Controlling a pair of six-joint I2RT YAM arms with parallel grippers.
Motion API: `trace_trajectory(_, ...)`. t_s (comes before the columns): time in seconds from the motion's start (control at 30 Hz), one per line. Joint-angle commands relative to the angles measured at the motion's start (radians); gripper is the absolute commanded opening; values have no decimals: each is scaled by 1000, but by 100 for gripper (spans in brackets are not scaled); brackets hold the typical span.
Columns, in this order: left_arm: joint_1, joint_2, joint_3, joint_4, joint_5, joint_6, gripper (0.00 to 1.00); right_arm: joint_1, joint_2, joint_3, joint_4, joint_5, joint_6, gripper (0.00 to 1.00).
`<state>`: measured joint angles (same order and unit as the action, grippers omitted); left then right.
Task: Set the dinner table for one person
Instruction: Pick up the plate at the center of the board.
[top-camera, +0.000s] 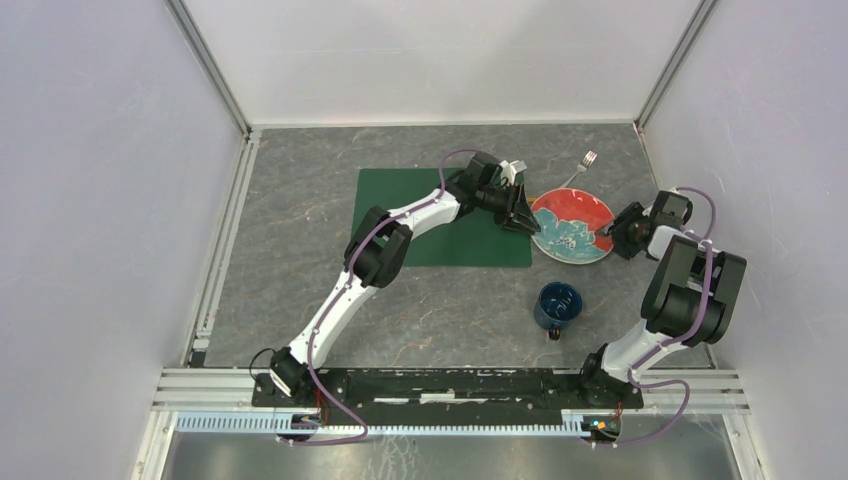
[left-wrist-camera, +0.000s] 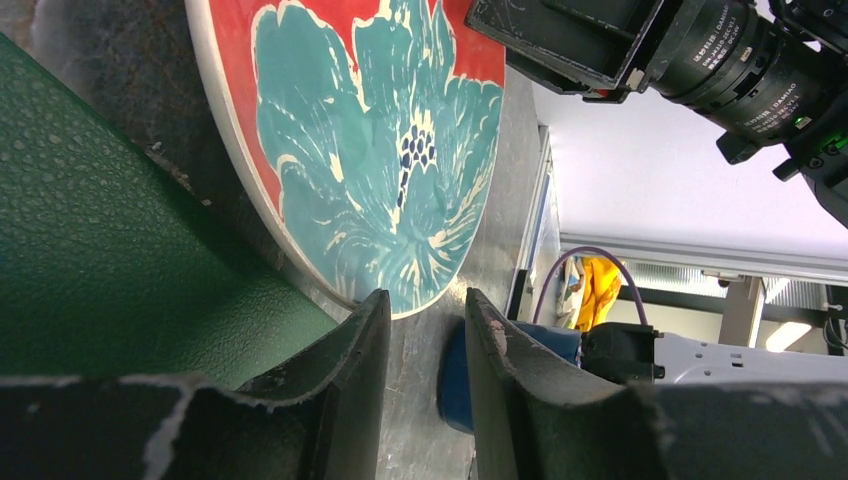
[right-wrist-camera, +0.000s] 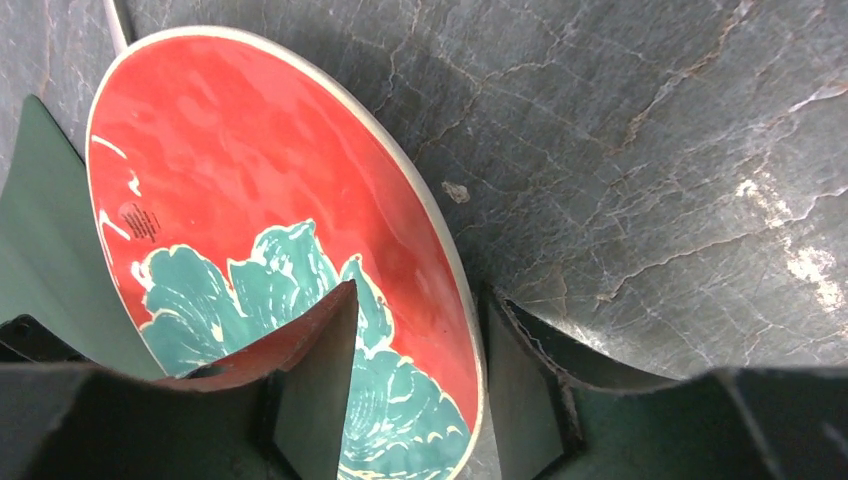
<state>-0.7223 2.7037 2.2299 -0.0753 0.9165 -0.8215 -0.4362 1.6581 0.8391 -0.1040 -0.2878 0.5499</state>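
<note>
The dinner table (top-camera: 300, 290) is a dark grey stone-look top. On it lie a green placemat (top-camera: 480, 245) and, just to its right, a red plate with a teal flower (top-camera: 572, 226). My left gripper (top-camera: 522, 218) hovers at the plate's left edge. In the left wrist view its jaws (left-wrist-camera: 426, 295) stand partly open, with bare table and part of the blue mug beyond showing between them and the plate (left-wrist-camera: 380, 130) just beyond the tips. My right gripper (top-camera: 617, 235) is at the plate's right edge. Its open jaws (right-wrist-camera: 422, 292) straddle the plate's rim (right-wrist-camera: 260, 170), one finger over the plate, the other outside it.
A fork (top-camera: 580, 168) lies behind the plate near the back wall. A blue mug (top-camera: 557, 305) stands in front of the plate, also seen behind the left fingers (left-wrist-camera: 455, 380). White walls enclose the table on three sides.
</note>
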Motion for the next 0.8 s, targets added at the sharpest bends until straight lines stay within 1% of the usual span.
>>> trace_trajectory(0.0,-3,12,33,-28,-22,30,41,6,-1,1,-18,-7,-27,51)
trace_trajectory(0.07,-2,12,33,-40,-24,39,41,5,-1,11,-28,2,-32,48)
trace_trajectory(0.2,0,9,30,-65,-30,58,41,4,-3,24,-44,20,-36,47)
trace_trajectory(0.33,4,3,30,-83,-40,76,41,-6,-11,31,-48,32,-26,41)
trace_trajectory(0.4,6,-1,30,-98,-46,89,41,-13,-16,36,-52,39,-21,40)
trace_trajectory(0.63,15,-24,29,-177,-73,154,41,-41,-25,69,-77,63,-23,32)
trace_trajectory(0.77,22,-42,29,-227,-104,189,41,-48,-27,62,-78,69,-20,24)
